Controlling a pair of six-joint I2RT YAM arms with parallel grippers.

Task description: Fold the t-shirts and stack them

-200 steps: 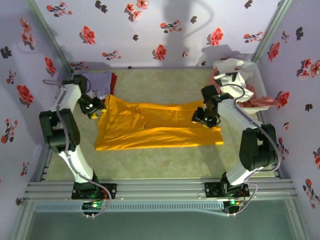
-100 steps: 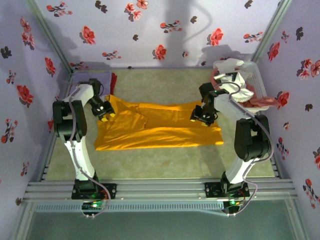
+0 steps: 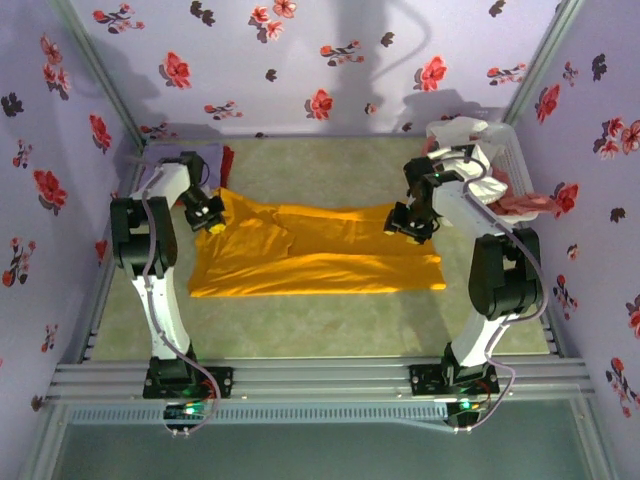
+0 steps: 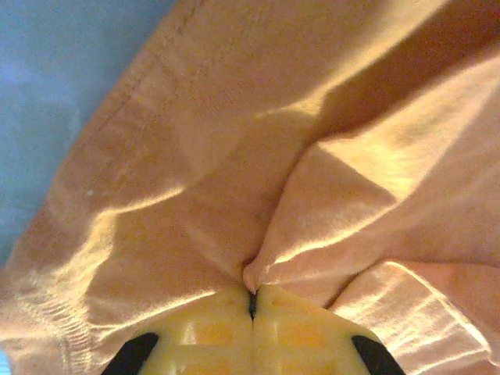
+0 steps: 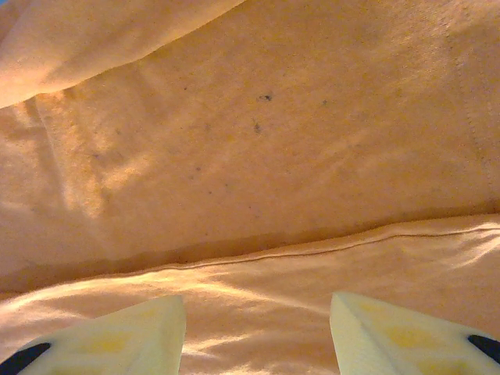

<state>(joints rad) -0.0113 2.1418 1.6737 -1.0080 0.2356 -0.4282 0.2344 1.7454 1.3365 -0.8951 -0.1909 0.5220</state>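
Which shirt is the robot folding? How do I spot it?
Look at the middle of the green table. The mustard-orange t-shirt lies spread out there. It is the only orange one, and flat, unlike the crumpled pile in the far right corner.

In your top view the light falls evenly from above, fairly bright, with soft grey shadows on the back wall (image 3: pixel 330 60) and in the surface's (image 3: pixel 320 330) far corners. That frame is slightly soft throughout. Your wrist views run warm and close: the mustard-orange t-shirt (image 4: pixel 195 156) shows bright highlights and deep shadow in its folds, and the left hand (image 4: pixel 251 305) is blurred.
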